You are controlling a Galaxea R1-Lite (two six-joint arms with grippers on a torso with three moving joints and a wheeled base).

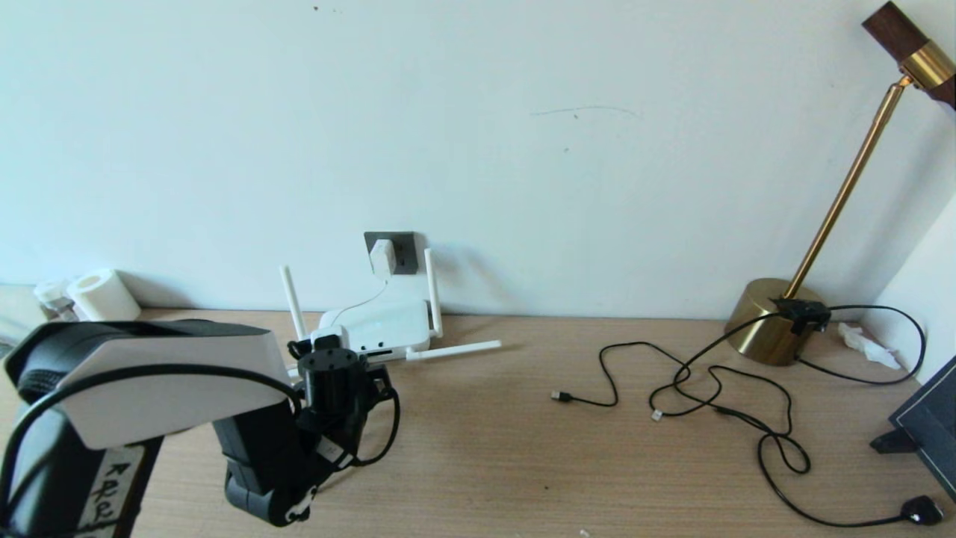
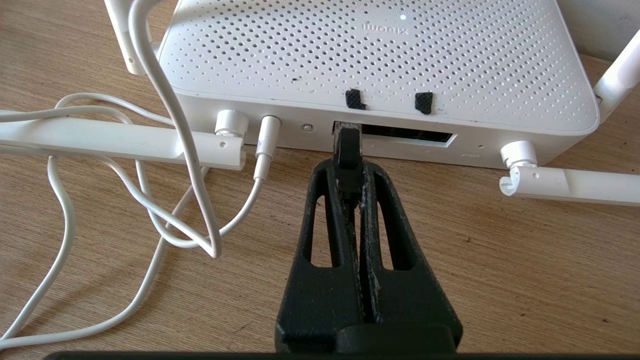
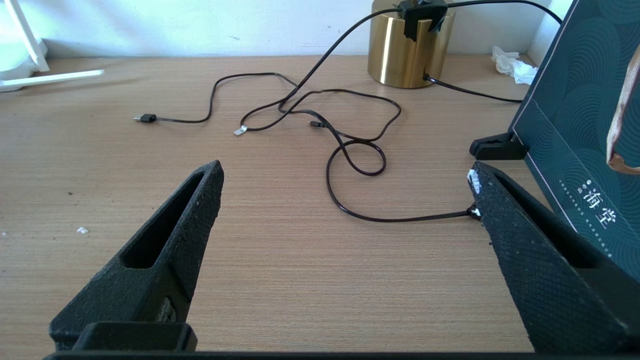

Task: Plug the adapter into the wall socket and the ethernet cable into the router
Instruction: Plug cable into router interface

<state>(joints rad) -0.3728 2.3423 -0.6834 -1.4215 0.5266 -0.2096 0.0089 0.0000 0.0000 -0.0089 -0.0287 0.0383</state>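
The router (image 1: 385, 326) is sitting on the tabletop (image 1: 523, 448) against the wall, under the wall socket (image 1: 391, 252), where the adapter (image 1: 382, 257) is sitting. My left hand (image 2: 351, 187) is pressing the ethernet cable (image 2: 347, 150) against its front ports.

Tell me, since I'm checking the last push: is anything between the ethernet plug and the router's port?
Nothing visible. The left gripper is shut on the ethernet plug, whose tip already sits at the mouth of the router's dark port strip. The white cord lies off to one side.
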